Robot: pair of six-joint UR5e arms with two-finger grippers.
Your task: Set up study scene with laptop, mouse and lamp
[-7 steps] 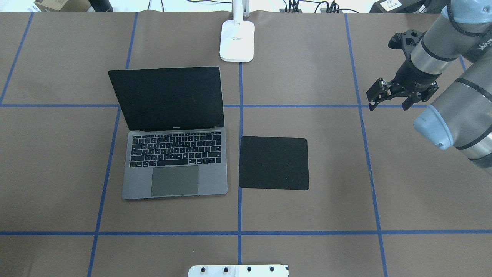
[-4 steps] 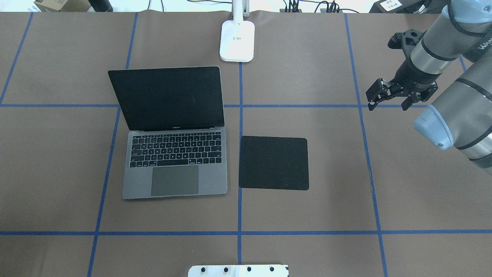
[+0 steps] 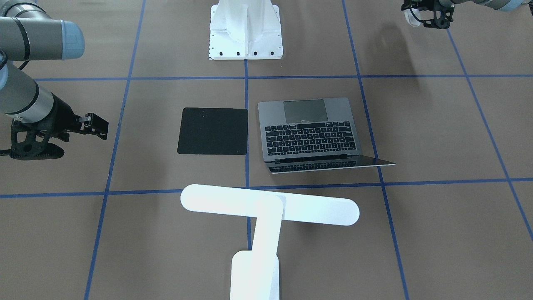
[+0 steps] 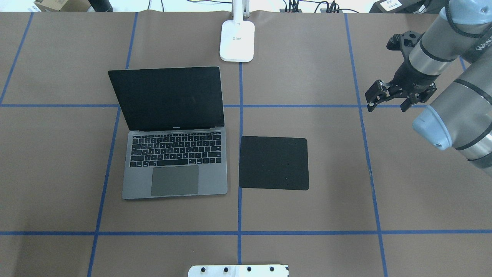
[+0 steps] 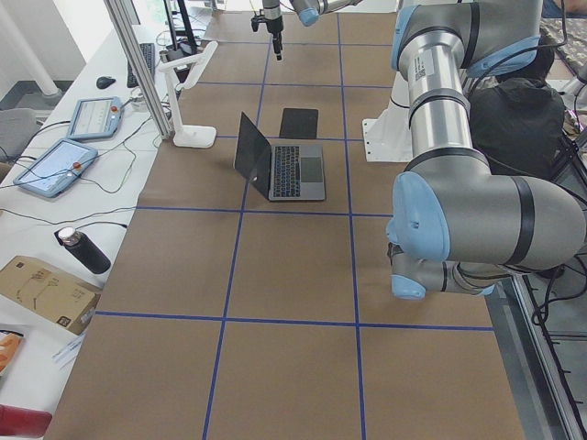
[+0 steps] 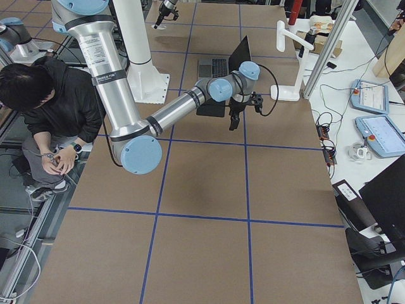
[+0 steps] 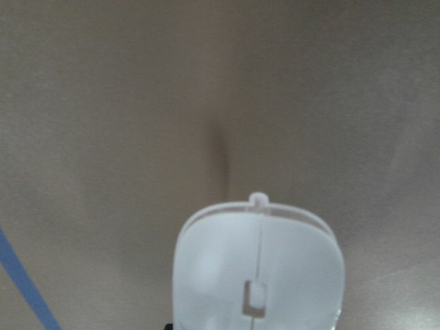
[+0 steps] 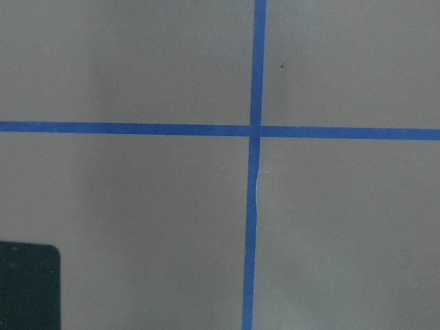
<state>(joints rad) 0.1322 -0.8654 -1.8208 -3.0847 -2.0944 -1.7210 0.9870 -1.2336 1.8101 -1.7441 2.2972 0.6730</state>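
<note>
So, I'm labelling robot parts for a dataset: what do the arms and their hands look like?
The left arm and right arm are silver-grey tubes with pale blue joint caps. The right arm carries white lettering and a black cable. The right hand is black and two-fingered; the left hand is black too.

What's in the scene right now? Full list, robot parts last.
laptop: 1, space-grey, open with a dark screen, on the table left of the pad
black pad: 1, black, flat beside the laptop
lamp: 1, white, far table edge, centre
mouse: 1, white, held above the table in the left tool
pedestal: 1, white, robot's side, centre
table: 1, brown with a blue tape grid
person: 1, dark top, beside the robot
left tool: shut on the mouse
right tool: open, above the table right of the pad
</note>
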